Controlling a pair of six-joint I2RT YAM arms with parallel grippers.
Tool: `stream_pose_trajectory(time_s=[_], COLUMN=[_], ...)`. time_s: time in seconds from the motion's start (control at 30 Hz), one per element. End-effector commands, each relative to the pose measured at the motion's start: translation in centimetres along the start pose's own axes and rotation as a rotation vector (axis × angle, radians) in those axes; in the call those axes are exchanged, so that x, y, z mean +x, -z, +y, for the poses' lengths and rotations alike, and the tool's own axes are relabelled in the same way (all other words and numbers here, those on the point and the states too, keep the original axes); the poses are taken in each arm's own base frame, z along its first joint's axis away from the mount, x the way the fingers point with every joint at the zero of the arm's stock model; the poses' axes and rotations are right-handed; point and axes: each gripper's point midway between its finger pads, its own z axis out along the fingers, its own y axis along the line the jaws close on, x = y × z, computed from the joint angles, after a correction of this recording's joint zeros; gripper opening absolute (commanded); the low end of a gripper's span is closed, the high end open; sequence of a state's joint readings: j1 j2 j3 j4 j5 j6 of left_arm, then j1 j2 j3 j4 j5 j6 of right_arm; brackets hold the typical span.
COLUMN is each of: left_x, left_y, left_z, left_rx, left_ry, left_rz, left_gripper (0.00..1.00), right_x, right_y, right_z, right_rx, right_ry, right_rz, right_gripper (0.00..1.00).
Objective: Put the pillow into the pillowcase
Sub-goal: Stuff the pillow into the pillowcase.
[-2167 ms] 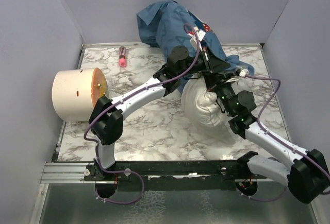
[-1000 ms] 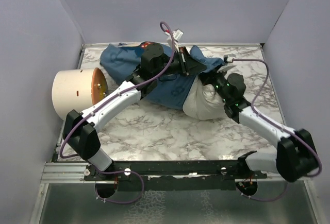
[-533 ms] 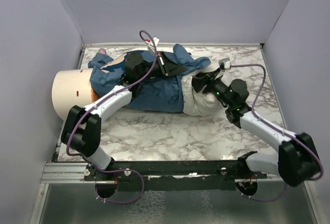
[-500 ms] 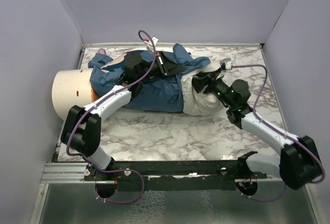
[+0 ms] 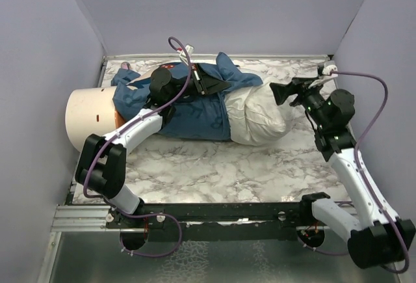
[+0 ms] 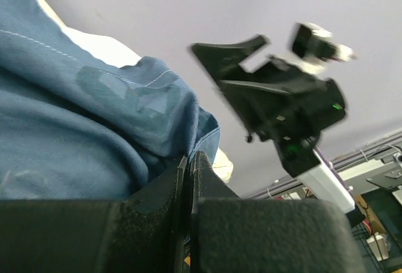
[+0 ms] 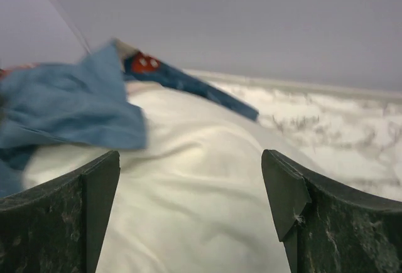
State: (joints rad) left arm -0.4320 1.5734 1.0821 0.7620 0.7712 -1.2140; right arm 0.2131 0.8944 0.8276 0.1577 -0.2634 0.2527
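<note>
Pillow (image 5: 257, 115) before splayed right pincer (image 5: 275, 94)

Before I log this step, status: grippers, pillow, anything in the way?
Left gripper shut on pillowcase edge. Right gripper open, clear of pillow. Pillow partly sleeved, right end bare. Cream cylinder beside pillowcase's left end.

Creamy white, plain, on the pillow (image 5: 257, 110). Just left of the pillow, denim blue on the pillowcase (image 5: 188, 114), darker blue print across, and one red patch (image 7: 146, 63) with white dots. Under the pillow, white marble with grey veins on the table (image 5: 214, 166). Far left of the pillow, cream on the drum (image 5: 88, 120), orange inside.
</note>
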Motion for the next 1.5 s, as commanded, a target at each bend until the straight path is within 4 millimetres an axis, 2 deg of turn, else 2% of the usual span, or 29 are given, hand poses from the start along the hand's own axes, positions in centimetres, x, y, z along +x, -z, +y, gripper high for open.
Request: stream_pose_trajectory(time_s=[0.0, 0.07, 0.17, 0.23, 0.27, 0.3, 0.37, 0.4, 0.43, 0.5, 0.6, 0.7, 0.77, 0.8, 0.83, 0.87, 0.9, 0.97, 1.07, 1.17, 1.2, 1.27, 1.33, 1.43, 1.47], left_x=[-0.7, -0.6, -0.2, 0.3, 0.7, 0.5, 1.4, 1.5, 1.7, 2.1, 2.5, 2.5, 3.2, 3.9, 5.0, 5.9, 7.3, 10.2, 14.8, 18.6, 19.4, 20.9, 21.3, 20.7, 20.4], left_y=[0.9, 0.4, -1.4, -3.4, -4.6, -5.9, -8.8, -9.9, -11.0, -12.8, -14.3, -14.1, -13.1, -12.4, -11.7, -10.9, -10.2, -8.9, -6.8, -4.9, -4.4, -3.4, -2.5, -0.5, 0.8], left_z=[-5.9, -6.4, -7.5, -8.4, -8.8, -10.4, -10.8, -11.5, -12.1, -13.7, -16.7, -18.6, -18.3, -17.8, -16.6, -15.5, -13.5, -9.4, -2.4, 1.9, 2.4, 2.6, 1.7, 0.5, 0.5], left_rx=[0.126, 0.139, 0.181, 0.220, 0.238, 0.278, 0.302, 0.321, 0.339, 0.378, 0.435, 0.457, 0.441, 0.426, 0.399, 0.374, 0.333, 0.255, 0.114, 0.027, 0.017, 0.001, -0.010, -0.078, -0.142], left_ry=[-0.119, -0.125, -0.135, -0.140, -0.140, -0.160, -0.153, -0.160, -0.165, -0.171, -0.198, -0.230, -0.229, -0.225, -0.211, -0.200, -0.173, -0.112, -0.020, 0.053, 0.069, 0.089, 0.068, -0.064, -0.105], left_rz=[-0.013, -0.007, 0.022, 0.056, 0.077, 0.087, 0.134, 0.146, 0.158, 0.184, 0.207, 0.217, 0.227, 0.236, 0.251, 0.261, 0.276, 0.296, 0.334, 0.356, 0.360, 0.371, 0.376, 0.379, 0.390], left_gripper=[0.00, 0.00, 0.00, 0.00, 0.00, 0.00, 0.00, 0.00, 0.00, 0.00, 0.00, 0.00, 0.00, 0.00, 0.00, 0.00, 0.00, 0.00, 0.00, 0.09, 0.13, 0.30, 0.44, 0.71, 0.78], right_x=[11.4, 15.0, 19.1, 20.0, 19.9, 19.4, 17.5, 16.0, 14.6, 11.2, 5.5, -0.6, -3.1, -3.6, -3.3, -2.2, -0.6, 3.9, 11.9, 18.2, 19.4, 21.1, 22.0, 21.4, 20.9], right_y=[-0.3, -0.2, -0.4, -1.0, -1.4, -1.9, -3.1, -3.8, -4.5, -6.3, -8.4, -8.6, -8.0, -7.8, -7.6, -7.2, -6.7, -5.3, -2.2, 1.0, 1.8, 3.3, 4.6, 6.4, 7.0], right_z=[-3.1, -2.4, 0.1, 2.3, 3.5, 4.6, 6.1, 6.5, 6.6, 5.9, 3.5, 1.2, 1.1, 1.4, 1.7, 2.1, 2.3, 2.9, 4.7, 6.8, 7.3, 7.8, 7.7, 7.6, 7.6], right_rx=[0.018, -0.045, -0.142, -0.218, -0.263, -0.308, -0.373, -0.395, -0.394, -0.349, -0.219, -0.138, -0.136, -0.150, -0.169, -0.193, -0.217, -0.262, -0.325, -0.344, -0.347, -0.348, -0.333, -0.318, -0.313], right_ry=[-0.174, -0.222, -0.273, -0.295, -0.316, -0.333, -0.373, -0.379, -0.380, -0.357, -0.301, -0.230, -0.160, -0.125, -0.102, -0.084, -0.070, -0.113, -0.220, -0.280, -0.294, -0.313, -0.314, -0.289, -0.281], right_rz=[0.363, 0.464, 0.539, 0.548, 0.537, 0.512, 0.438, 0.385, 0.337, 0.224, 0.055, -0.126, -0.203, -0.213, -0.202, -0.176, -0.145, -0.065, 0.075, 0.222, 0.255, 0.316, 0.359, 0.371, 0.365], right_gripper=[0.91, 0.84, 0.78, 0.69, 0.59, 0.46, 0.16, 0.05, 0.01, 0.01, 0.01, 0.01, 0.01, 0.01, 0.01, 0.01, 0.01, 0.01, 0.01, 0.01, 0.01, 0.04, 0.14, 0.33, 0.38])
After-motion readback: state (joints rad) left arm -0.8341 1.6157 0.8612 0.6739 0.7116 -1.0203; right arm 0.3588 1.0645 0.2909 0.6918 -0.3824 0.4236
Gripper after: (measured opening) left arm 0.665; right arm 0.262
